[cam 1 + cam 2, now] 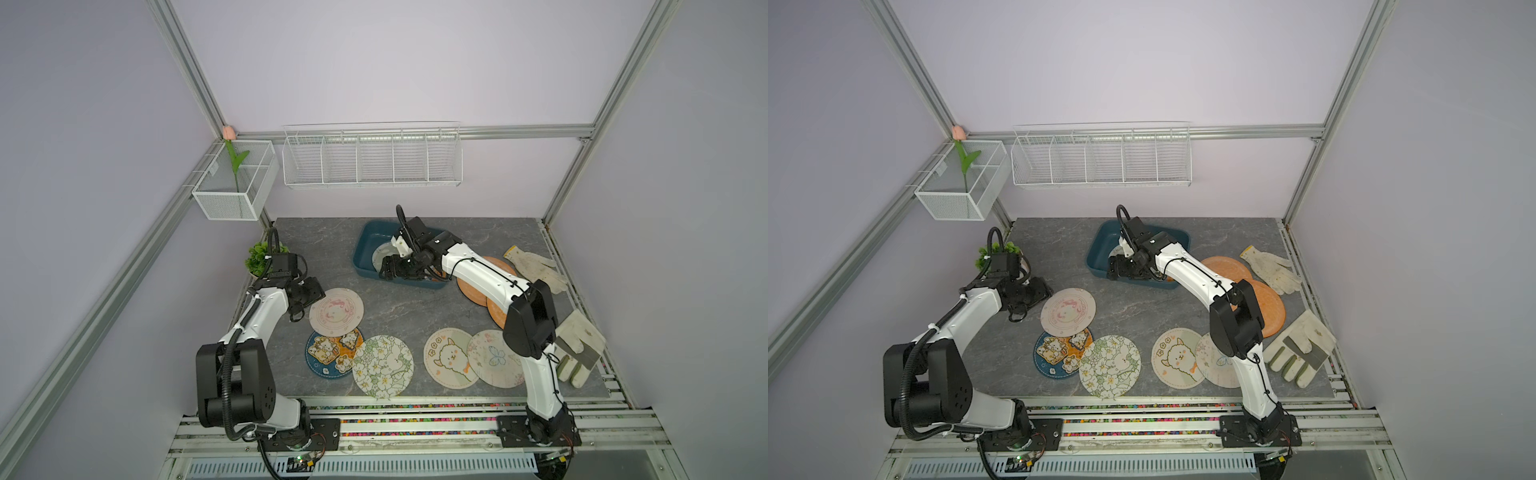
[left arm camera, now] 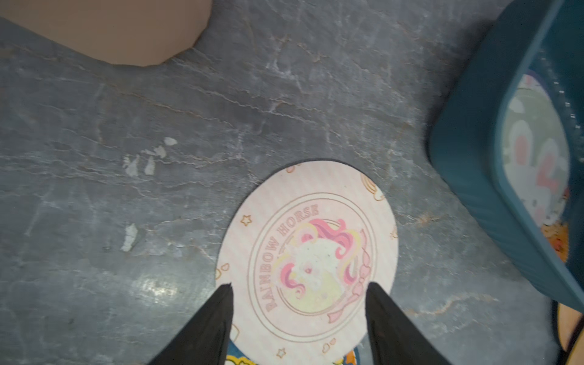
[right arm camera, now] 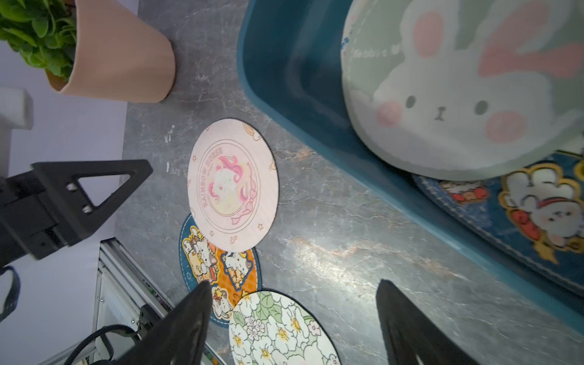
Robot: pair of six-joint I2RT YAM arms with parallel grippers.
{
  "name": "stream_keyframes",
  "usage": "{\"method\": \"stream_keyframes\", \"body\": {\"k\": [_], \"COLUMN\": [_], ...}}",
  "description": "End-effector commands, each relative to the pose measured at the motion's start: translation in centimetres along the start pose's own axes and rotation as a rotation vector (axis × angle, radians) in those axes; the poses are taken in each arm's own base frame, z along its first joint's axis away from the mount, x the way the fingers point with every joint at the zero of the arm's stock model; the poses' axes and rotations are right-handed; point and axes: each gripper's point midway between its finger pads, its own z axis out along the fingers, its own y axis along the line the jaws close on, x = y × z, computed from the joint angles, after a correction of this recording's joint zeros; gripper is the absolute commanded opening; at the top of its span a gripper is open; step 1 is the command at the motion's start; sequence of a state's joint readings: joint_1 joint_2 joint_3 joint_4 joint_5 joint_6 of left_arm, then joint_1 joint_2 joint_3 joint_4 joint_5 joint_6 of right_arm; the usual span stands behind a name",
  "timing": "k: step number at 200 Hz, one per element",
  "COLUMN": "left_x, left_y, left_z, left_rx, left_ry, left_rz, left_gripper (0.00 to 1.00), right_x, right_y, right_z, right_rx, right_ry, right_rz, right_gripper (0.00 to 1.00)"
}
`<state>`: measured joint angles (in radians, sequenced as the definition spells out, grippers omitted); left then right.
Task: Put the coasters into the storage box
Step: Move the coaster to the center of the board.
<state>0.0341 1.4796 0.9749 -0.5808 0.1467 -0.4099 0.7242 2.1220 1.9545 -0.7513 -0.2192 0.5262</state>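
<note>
The dark teal storage box [image 1: 360, 249] stands at the back middle of the grey table. Inside it a green rabbit coaster [image 3: 442, 94] lies tilted over a blue cartoon coaster [image 3: 521, 205]. My right gripper [image 3: 294, 287] hangs open above the box's near rim [image 3: 363, 189], with nothing between its fingers. My left gripper [image 2: 300, 290] is open just above the pink rainbow-horse coaster [image 2: 316, 252], its fingertips astride that coaster's near edge. The pink coaster overlaps a blue-and-orange cartoon coaster [image 1: 328, 353]. Floral [image 1: 382, 365], alpaca [image 1: 451, 357], butterfly [image 1: 494, 357] and two plain orange coasters [image 1: 1225, 268] lie on the table.
Two off-white work gloves [image 1: 536, 266] [image 1: 579, 345] lie along the right edge. A potted plant [image 1: 259, 257] stands at the left edge, close behind my left wrist. White wire baskets [image 1: 370, 158] [image 1: 237, 183] hang on the back and left walls.
</note>
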Motion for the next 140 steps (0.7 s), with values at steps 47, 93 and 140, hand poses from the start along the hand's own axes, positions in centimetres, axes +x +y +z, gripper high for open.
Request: {"method": "stream_keyframes", "body": {"k": [47,93,140], "left_x": [0.5,0.9,1.8], "left_y": [2.8,3.0,3.4], "left_z": [2.9,4.5,5.8], "left_rx": [-0.072,-0.064,-0.059], "left_ry": [0.037,0.053,0.099], "left_rz": [-0.025,-0.036,-0.031], "left_gripper": [0.61,0.60,0.65], "right_x": [4.5,5.9,5.9], "right_y": [3.1,2.5,2.3], "right_z": [7.0,9.8,10.8], "right_rx": [-0.025,0.005,0.011], "right_ry": [0.132,0.159,0.153], "right_rz": [-0.047,-0.058,-0.048], "right_gripper": [0.84,0.84,0.85]}}
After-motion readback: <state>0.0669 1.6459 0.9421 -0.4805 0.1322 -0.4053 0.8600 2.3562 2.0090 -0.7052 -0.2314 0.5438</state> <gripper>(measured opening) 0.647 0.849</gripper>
